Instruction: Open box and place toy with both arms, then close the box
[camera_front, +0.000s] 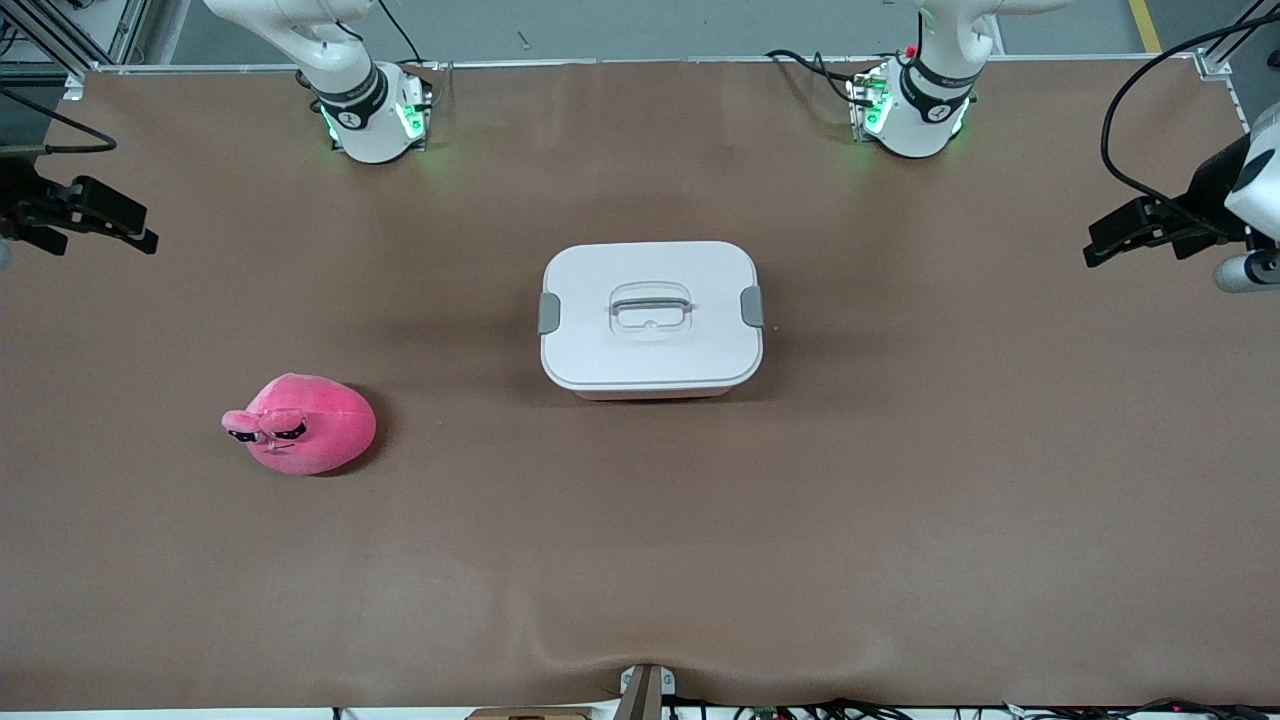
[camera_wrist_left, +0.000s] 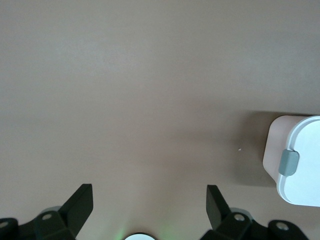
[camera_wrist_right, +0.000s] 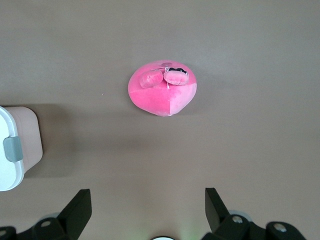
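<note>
The box (camera_front: 650, 315) stands at the middle of the table with its white lid on, a grey clip (camera_front: 549, 313) at each end and a recessed handle (camera_front: 651, 307). The hot-pink plush toy (camera_front: 300, 424) lies nearer to the front camera than the box, toward the right arm's end. My right gripper (camera_front: 140, 228) is open and empty over the table's edge at the right arm's end; its wrist view shows the gripper (camera_wrist_right: 147, 192), the toy (camera_wrist_right: 162, 92) and a box corner (camera_wrist_right: 15, 150). My left gripper (camera_front: 1095, 245) is open and empty over the left arm's end; its wrist view shows the gripper (camera_wrist_left: 149, 189) and a box end (camera_wrist_left: 300, 170).
The brown table mat (camera_front: 640, 560) is bare around the box and the toy. The two arm bases (camera_front: 375, 110) stand along the edge farthest from the front camera. Cables hang near the left arm's end (camera_front: 1130, 120).
</note>
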